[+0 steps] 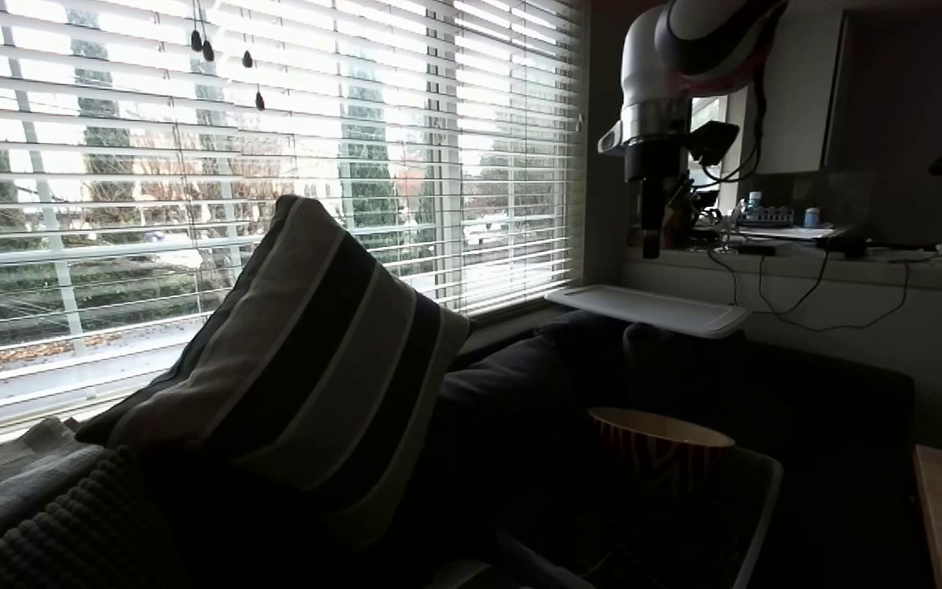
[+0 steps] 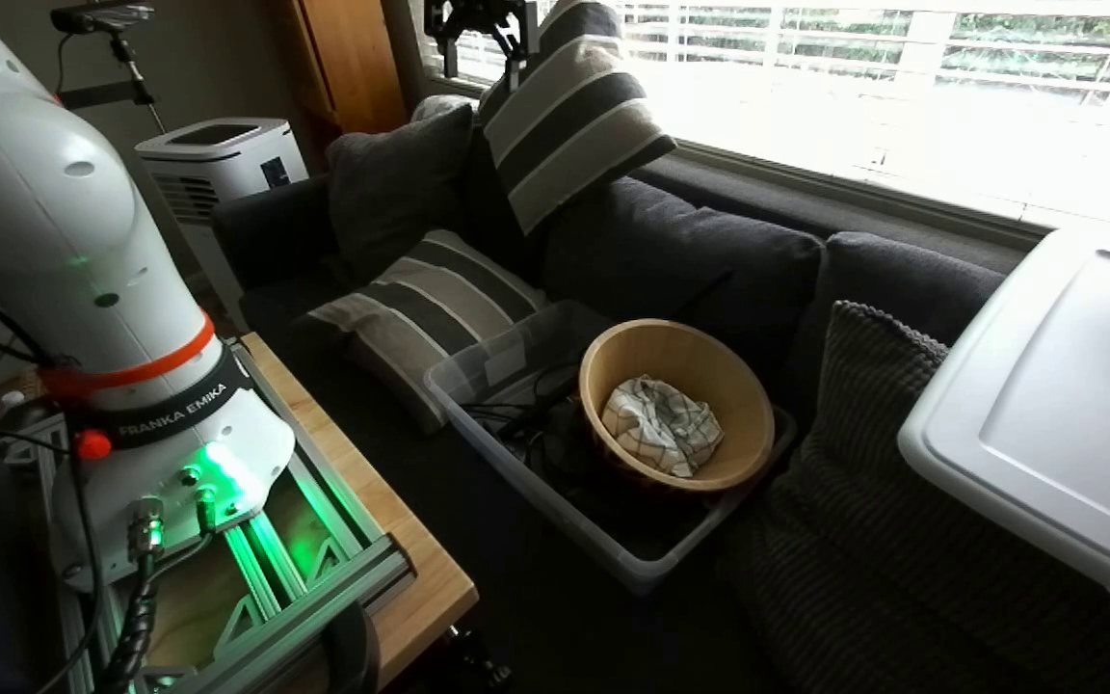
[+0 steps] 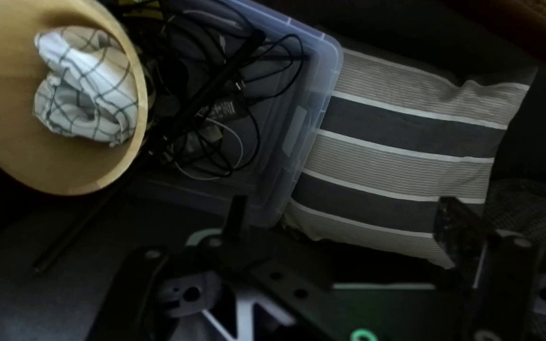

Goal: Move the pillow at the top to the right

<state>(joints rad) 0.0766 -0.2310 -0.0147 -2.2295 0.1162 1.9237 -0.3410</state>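
The pillow with broad dark and pale grey stripes rests tilted on top of the sofa back against the window, a corner pointing up. It also shows in an exterior view, partly behind the gripper. A similar striped pillow lies on the seat and shows in the wrist view; the upper pillow is out of that view. My gripper is open, its fingers wide apart with nothing between them. It hangs in the air, apart from the upper pillow, and shows in both exterior views.
A clear bin with cables and a round wooden bowl holding a checked cloth stands on the seat. A white lid rests on the sofa beside a dark ribbed cushion. Window blinds run behind the sofa.
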